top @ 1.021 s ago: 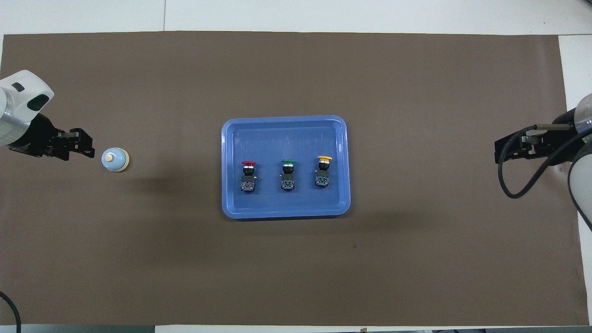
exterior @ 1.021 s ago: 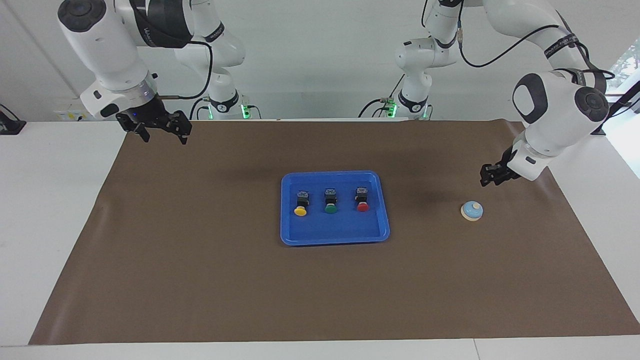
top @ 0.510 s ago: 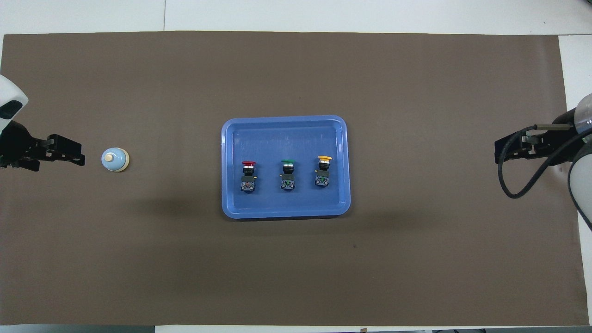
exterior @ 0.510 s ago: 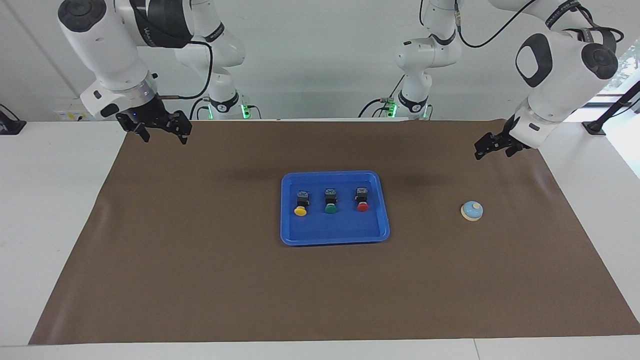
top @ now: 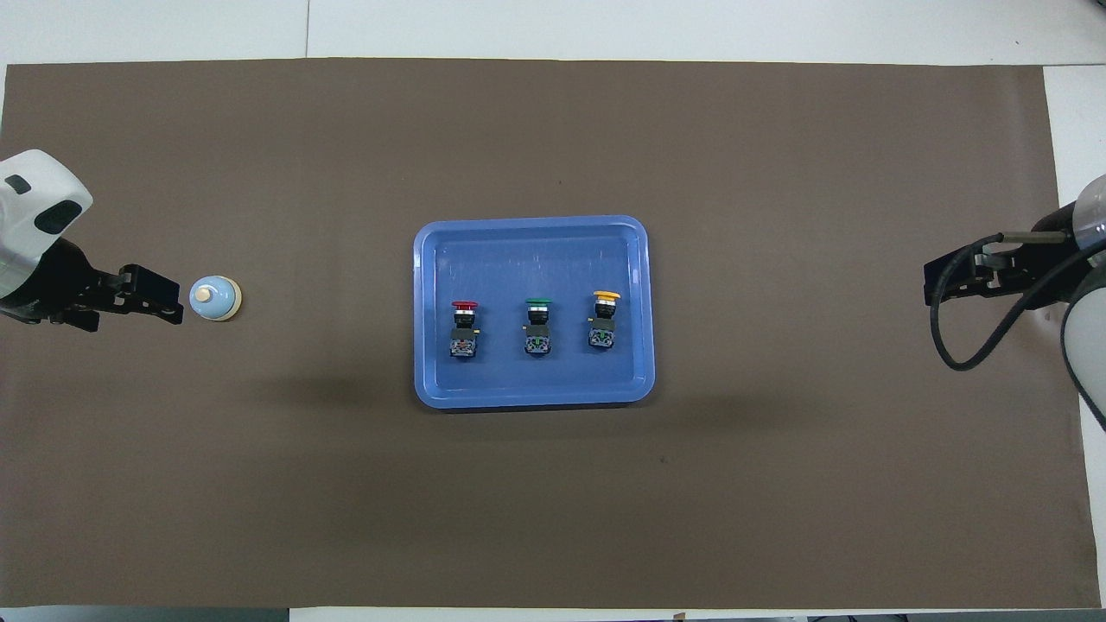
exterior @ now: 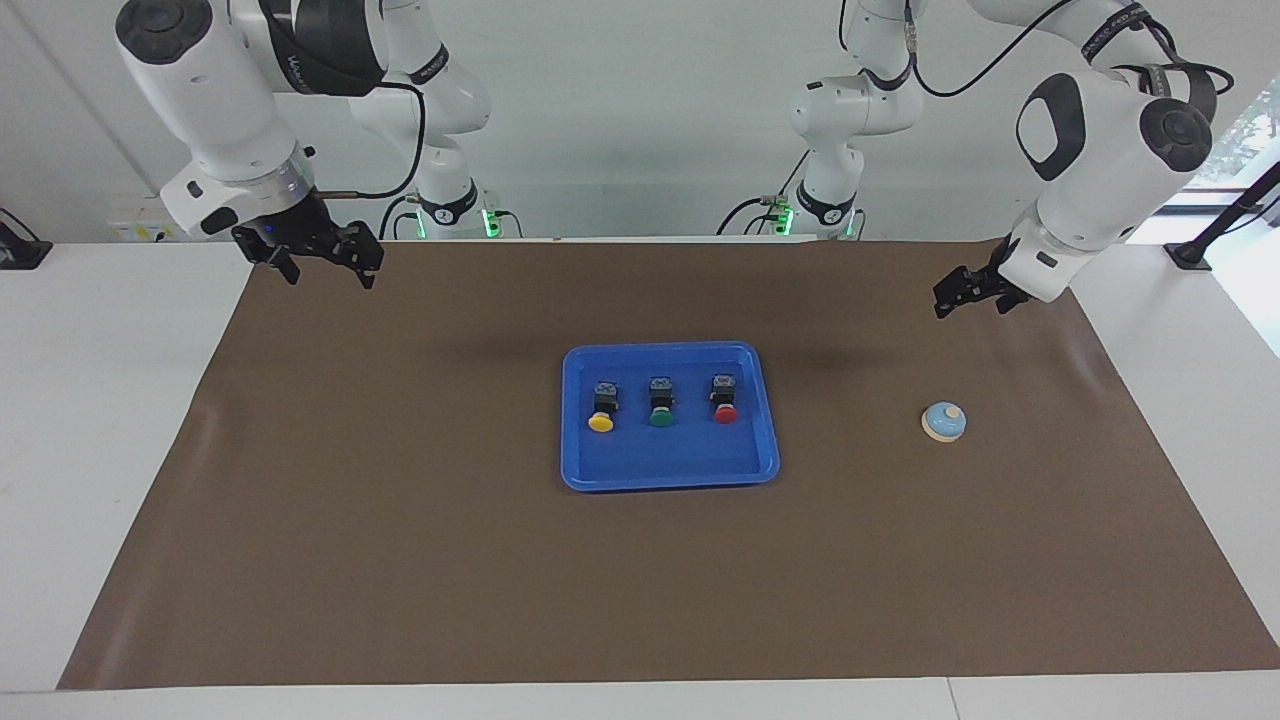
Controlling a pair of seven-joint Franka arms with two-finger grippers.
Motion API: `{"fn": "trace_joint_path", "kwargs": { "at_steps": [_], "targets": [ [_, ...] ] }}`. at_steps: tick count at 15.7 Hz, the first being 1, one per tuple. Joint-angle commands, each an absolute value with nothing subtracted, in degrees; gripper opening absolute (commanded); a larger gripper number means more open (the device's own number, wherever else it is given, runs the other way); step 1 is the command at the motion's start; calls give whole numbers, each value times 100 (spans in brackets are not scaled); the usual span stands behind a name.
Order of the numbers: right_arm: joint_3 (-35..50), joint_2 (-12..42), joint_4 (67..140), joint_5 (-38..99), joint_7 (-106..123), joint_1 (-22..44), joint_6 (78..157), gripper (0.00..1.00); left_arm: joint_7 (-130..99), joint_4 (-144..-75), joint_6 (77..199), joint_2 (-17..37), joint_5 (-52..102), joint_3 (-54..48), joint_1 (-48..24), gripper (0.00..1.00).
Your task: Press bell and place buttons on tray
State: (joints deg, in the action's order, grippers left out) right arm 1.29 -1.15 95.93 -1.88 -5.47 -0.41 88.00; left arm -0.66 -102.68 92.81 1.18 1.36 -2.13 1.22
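The tray (exterior: 668, 465) looks like smooth blue plastic with a light gloss on its rim. The three buttons have matt black blocky bodies and smooth plastic caps: yellow (exterior: 600, 423), green (exterior: 661, 419) and red (exterior: 725, 414). The bell (exterior: 943, 422) has a smooth, slightly shiny light-blue dome on a cream base. The brown mat (exterior: 400, 520) is matt, like paper or thin cloth, with soft wrinkles at its edges. The table (exterior: 90, 400) under it is smooth and white.

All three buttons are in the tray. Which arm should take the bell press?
Left. Its hand hangs in the air at the bell's end of the table. The right hand waits over the right arm's end, with the tray between it and the bell.
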Motion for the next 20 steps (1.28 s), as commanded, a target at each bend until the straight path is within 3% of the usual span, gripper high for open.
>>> {"fn": "trace_joint_path", "kwargs": {
  "at_steps": [1, 20],
  "targets": [
    [211, -211, 9650, -193, -413, -158, 8763, 100, -105, -10310, 9228, 17, 70, -132, 44, 100],
    [211, -211, 9650, -193, -413, -158, 8763, 100, -149, -9994, 9448, -52, 62, -158, 53, 100]
  ]
}}
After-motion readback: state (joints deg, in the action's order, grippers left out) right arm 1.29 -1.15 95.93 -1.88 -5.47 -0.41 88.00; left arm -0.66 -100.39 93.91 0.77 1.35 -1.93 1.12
